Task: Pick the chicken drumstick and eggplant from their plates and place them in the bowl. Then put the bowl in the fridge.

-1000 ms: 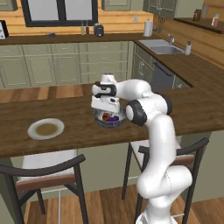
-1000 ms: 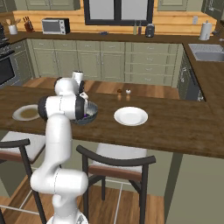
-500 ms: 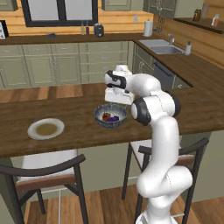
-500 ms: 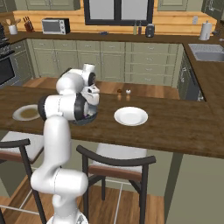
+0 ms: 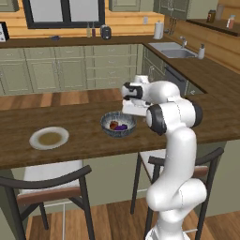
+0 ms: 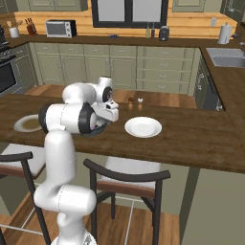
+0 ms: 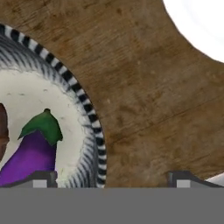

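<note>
Eggplant [image 7: 30,153] and chicken drumstick [image 5: 114,124] are lying inside the bowl [image 5: 107,127], which is sitting mid-counter [image 5: 70,115], nearer its front edge. We are holding our claw [image 7: 111,178] just beside the bowl's rim, fingers spread apart and gripping nothing. One white plate [image 6: 143,127] is sitting near the bowl; the other plate [image 5: 48,138] is sitting toward the counter's left end.
</note>
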